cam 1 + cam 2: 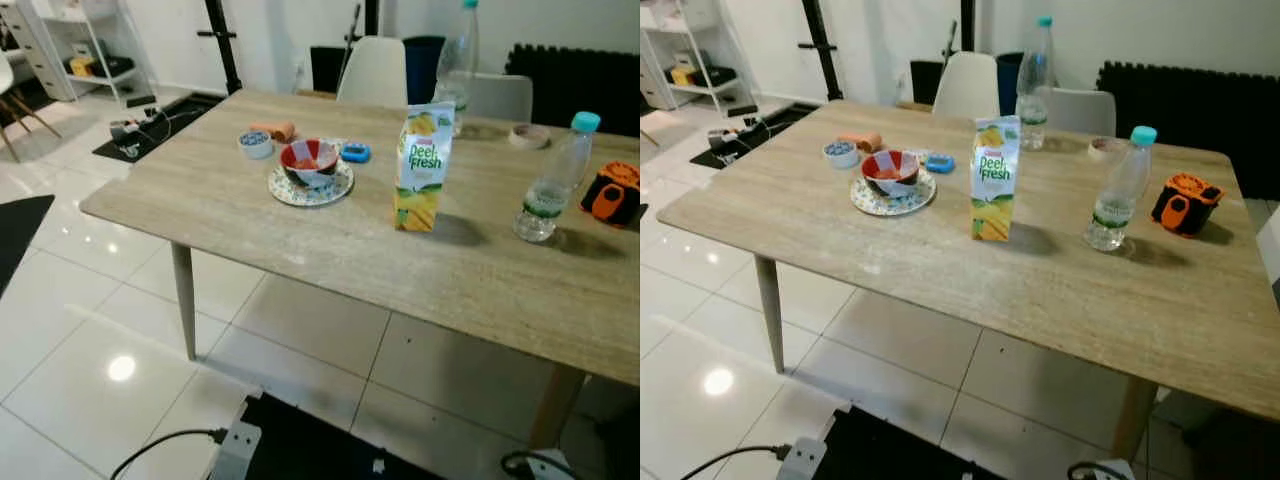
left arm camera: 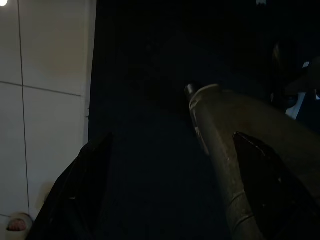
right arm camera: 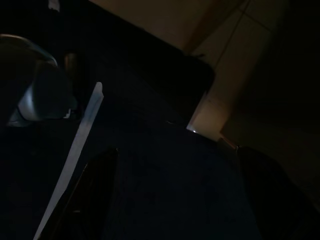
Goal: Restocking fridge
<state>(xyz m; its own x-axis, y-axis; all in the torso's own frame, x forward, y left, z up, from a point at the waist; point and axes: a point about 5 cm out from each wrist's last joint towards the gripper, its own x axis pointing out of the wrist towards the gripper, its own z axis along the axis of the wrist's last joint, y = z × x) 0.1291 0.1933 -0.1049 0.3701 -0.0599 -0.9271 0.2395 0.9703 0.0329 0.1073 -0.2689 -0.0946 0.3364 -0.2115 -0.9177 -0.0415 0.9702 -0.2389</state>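
Where the table (image 1: pixel 300 240) spreads, juice carton (image 1: pixel 423 167) stands (upright).

Dim light on both wrist cameras, so there's little to read. On the left gripper (image 2: pixel 167 190), two long black fingers (image 2: pixel 82 195) show as dark, blunt, matte wedges. Beside them runs a dull grey-silver tube (image 2: pixel 225 150) with a rounded dark end cap and a faint seam. On the right gripper (image 3: pixel 175 195), the black fingers (image 3: pixel 87 195) have the same shape, barely distinct from the shade.
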